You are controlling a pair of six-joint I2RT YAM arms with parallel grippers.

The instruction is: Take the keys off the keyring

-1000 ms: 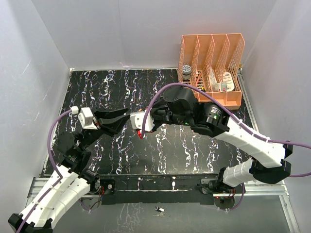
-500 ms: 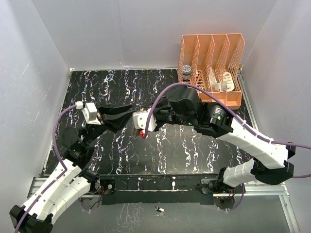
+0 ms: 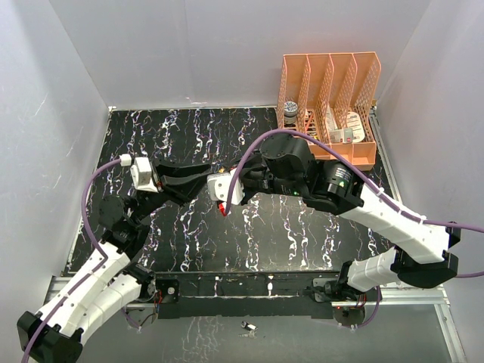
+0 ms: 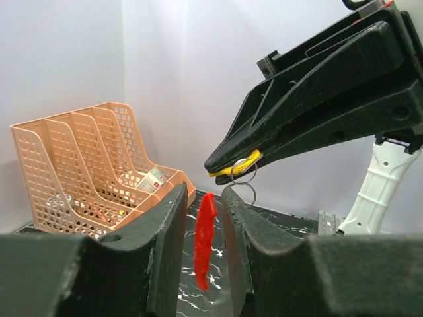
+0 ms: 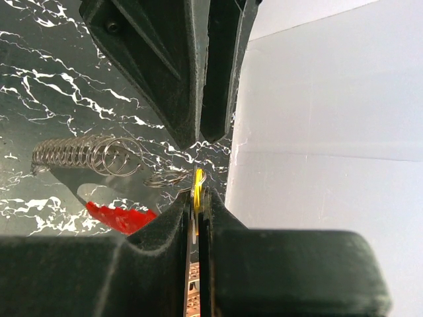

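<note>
My right gripper is shut on the yellow key and holds it above the table; in the left wrist view the yellow key shows between its black fingers. The keyring, a string of thin metal loops, hangs from that key with the red key on it. My left gripper is open, its two fingertips stopping short of the hanging red key. From above, the left gripper meets the right gripper over the table's middle, and the red key dangles below.
An orange mesh file rack with small items stands at the back right corner, and it also shows in the left wrist view. Grey walls enclose the black marbled table. Purple cables loop over both arms.
My left arm has pushed right toward the right gripper, bringing its fingers near the yellow key. The right gripper shifted slightly right, still holding the yellow key.
</note>
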